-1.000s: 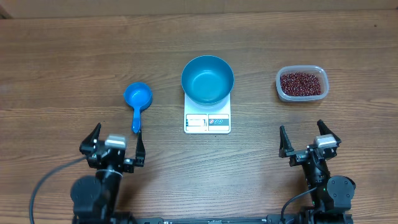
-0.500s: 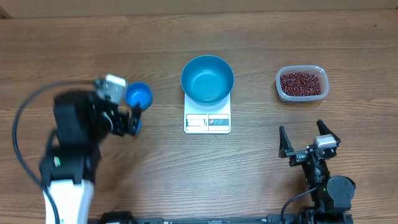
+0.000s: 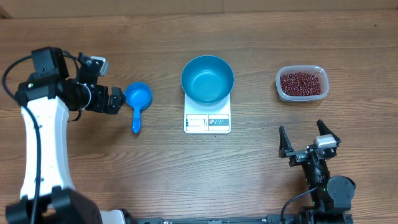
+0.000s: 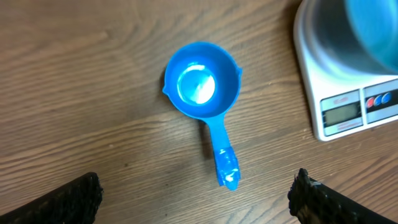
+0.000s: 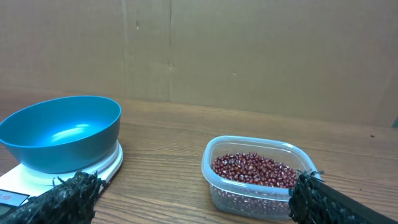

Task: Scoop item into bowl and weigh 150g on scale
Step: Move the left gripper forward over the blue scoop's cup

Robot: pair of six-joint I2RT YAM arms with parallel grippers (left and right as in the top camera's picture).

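Poised for pickup with left gripper (image 4: 196, 180) spread wide and empty, blue scoop (image 4: 202, 87) directly below; next needs lowering and closing on its handle.

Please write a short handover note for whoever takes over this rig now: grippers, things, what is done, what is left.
Left gripper: open, empty, beside the scoop.
Right gripper: open, empty, apart from the tub.
Bowl sits empty on the scale; beans are in the tub at right.
Done: nothing scooped yet.
Left: grasp scoop, move beans into bowl up to the target weight.
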